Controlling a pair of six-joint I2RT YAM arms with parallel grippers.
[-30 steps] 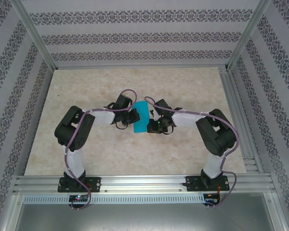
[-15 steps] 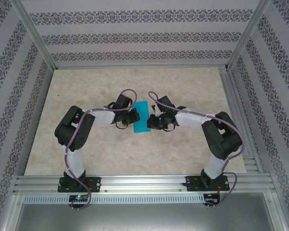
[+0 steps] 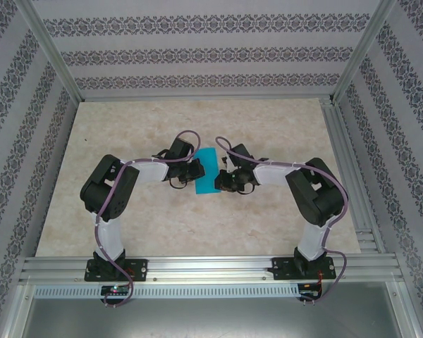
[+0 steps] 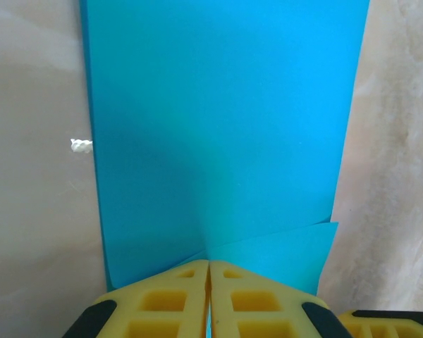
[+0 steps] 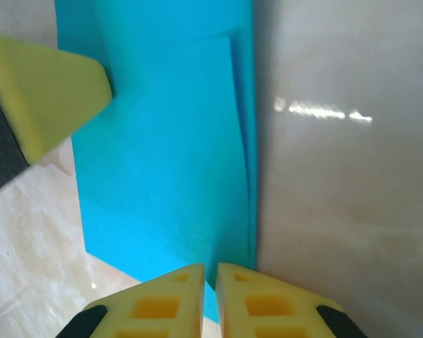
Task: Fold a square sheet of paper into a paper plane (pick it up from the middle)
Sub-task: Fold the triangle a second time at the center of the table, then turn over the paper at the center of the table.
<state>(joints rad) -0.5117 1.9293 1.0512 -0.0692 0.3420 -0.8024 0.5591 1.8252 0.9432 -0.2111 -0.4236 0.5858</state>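
Count: 1 paper [image 3: 206, 172], 2 arms, 2 grippers, 1 white speck [image 4: 81, 146] on the table [image 3: 127, 127].

Paper is folded to a narrow strip with overlapping layers at one corner. It sits mid-table, between the two grippers. Can't tell if it touches the surface. The long axis runs near-to-far, with the far end leaning slightly left.

Arms are mirrored, elbows out to the sides, forearms angled inward, wrists facing each other across the strip.

Left gripper [image 3: 195, 171]: yellow fingers [image 4: 176, 303] pressed together, tips on the middle of the strip's width. Right gripper [image 3: 221, 180]: fingers nearly together, on the paper by the right long edge near a corner. In the right wrist view, one left finger [image 5: 49, 91] reaches in over the opposite edge.
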